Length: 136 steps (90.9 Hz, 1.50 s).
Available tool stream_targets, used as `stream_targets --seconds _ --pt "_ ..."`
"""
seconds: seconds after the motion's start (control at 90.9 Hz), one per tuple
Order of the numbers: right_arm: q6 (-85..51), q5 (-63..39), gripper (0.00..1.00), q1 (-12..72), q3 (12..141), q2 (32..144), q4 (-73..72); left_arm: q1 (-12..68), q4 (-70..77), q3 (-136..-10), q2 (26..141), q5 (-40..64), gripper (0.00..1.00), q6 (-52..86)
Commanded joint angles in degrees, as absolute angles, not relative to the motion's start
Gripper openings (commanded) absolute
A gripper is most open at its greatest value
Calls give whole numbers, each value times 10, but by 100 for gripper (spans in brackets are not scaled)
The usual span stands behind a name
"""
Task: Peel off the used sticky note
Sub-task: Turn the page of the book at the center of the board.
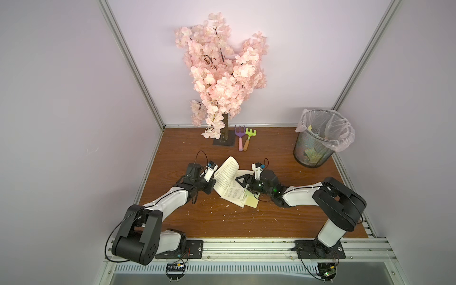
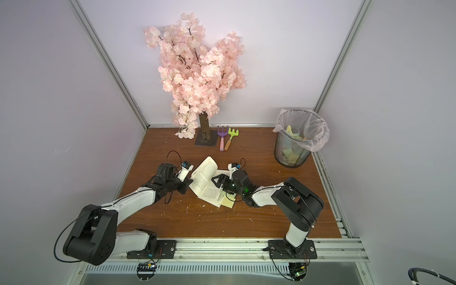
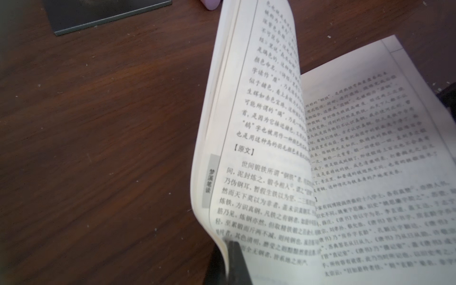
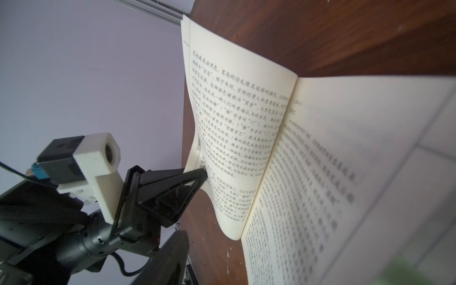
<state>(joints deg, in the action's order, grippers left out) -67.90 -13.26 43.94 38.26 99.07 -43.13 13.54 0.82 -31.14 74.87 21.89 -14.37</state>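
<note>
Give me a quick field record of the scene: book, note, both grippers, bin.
book: open on the table, mid-workspace
lifted pages: raised and curled, on the left arm's side
left gripper: jaws shut on the lifted pages' edge
right gripper: jaws open over the flat page, nothing held
sticky note: yellow, protruding past the book's near corner, not peeled off
bin: mesh, plastic-lined, far corner on the right arm's side, discarded notes inside

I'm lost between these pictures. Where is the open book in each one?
In a top view: book centred on the table, between both arms.
In a top view: likewise centred, between both arms.
Left wrist: close up, against the table's wood.
Right wrist: close up, left arm beyond it.
Shared landmark: the curled leaf pinched by the left pincer.
</note>
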Motion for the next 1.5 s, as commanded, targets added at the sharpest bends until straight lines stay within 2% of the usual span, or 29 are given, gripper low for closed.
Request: stream_targets --seconds 0.0,0.077,0.132,0.407,0.858,0.969,1.013,1.112,1.145,1.2,1.255,1.354,1.431,1.486 --pt "-669 -146 73 434 402 1000 -430 132 -64 -335 744 258 1 -175" --pt "-667 -148 74 432 410 1005 -427 135 -88 -348 740 271 2 -181" --pt "-666 -149 74 430 415 1008 -425 142 -107 -357 737 282 6 -188" --pt "-657 -149 77 428 421 990 -414 188 -173 -378 734 296 42 -219" --pt "-645 -133 82 428 399 938 -393 193 -239 -414 739 344 64 -239" --pt "-650 -134 83 428 396 937 -394 193 -259 -423 738 360 71 -252" --pt "-652 -134 83 428 391 936 -398 193 -268 -426 738 367 77 -258" --pt "-653 -131 84 428 384 932 -402 193 -288 -433 736 377 79 -267" --pt "-652 -129 84 428 384 932 -399 193 -297 -436 734 380 85 -270" --pt "-651 -129 84 427 384 933 -395 194 -310 -443 730 388 88 -275" --pt "-653 -129 82 427 384 938 -394 194 -317 -447 725 393 94 -278" --pt "-657 -128 74 428 382 945 -402 194 -317 -453 719 391 96 -279" --pt "-659 -128 63 428 384 949 -402 194 -317 -457 724 382 97 -282" --pt "-658 -126 51 427 390 949 -394 195 -316 -460 731 370 98 -284"
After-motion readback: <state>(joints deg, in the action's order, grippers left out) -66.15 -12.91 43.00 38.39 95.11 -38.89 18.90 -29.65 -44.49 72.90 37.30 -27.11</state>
